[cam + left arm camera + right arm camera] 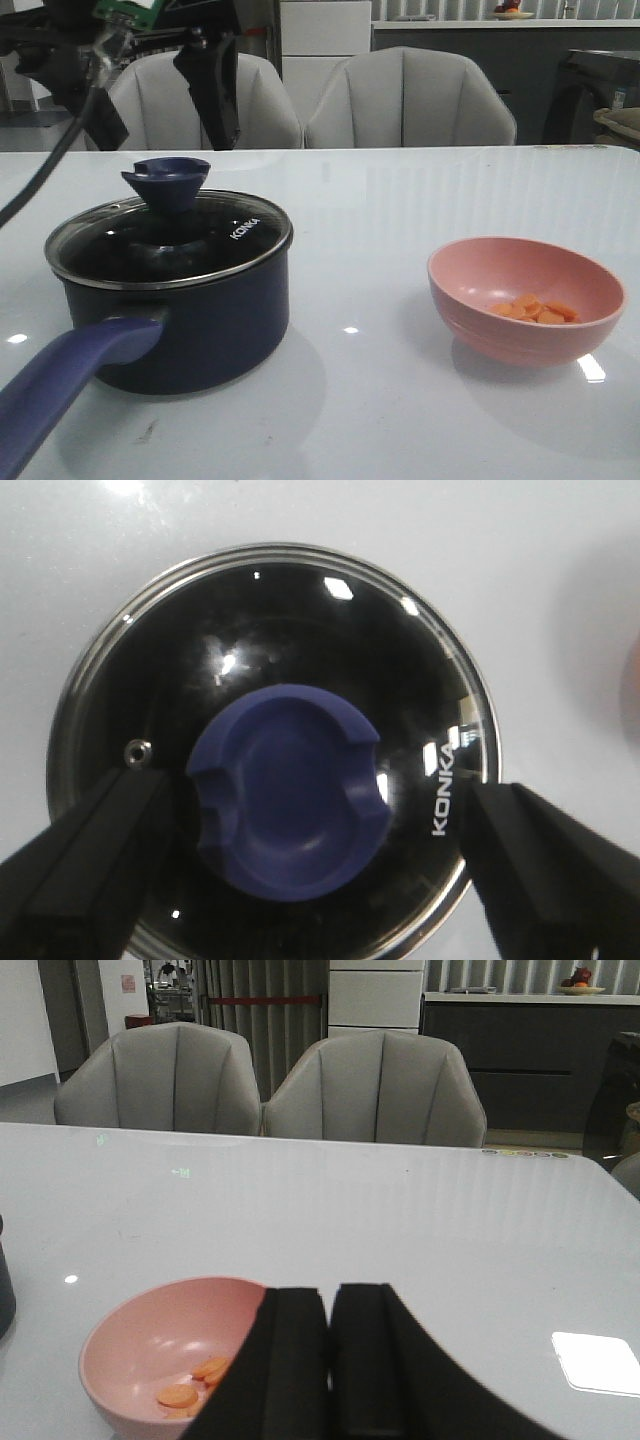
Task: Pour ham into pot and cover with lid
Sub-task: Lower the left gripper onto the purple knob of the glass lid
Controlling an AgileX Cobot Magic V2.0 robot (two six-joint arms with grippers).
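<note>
The dark navy pot (205,320) stands at the front left, its blue-purple handle (70,385) pointing toward the near edge. The glass lid (235,250) with "KONKA" lettering sits on it, knob (166,182) up. My left gripper (160,105) hangs open above the knob without touching it. In the left wrist view the lid (330,630) fills the frame, with the knob (285,790) between the spread fingers (80,870) of my left gripper (315,792). The orange ham slices (537,309) lie in the pink bowl (500,270) at the right. My right gripper (329,1305) is shut and empty, held back from the bowl (140,1335) and its ham (185,1392).
The white glossy table (400,210) carries the pot and the bowl, with a wide gap between them. Two grey chairs (410,100) stand behind the far edge. A sliver of the pot (4,1295) shows at the edge of the right wrist view.
</note>
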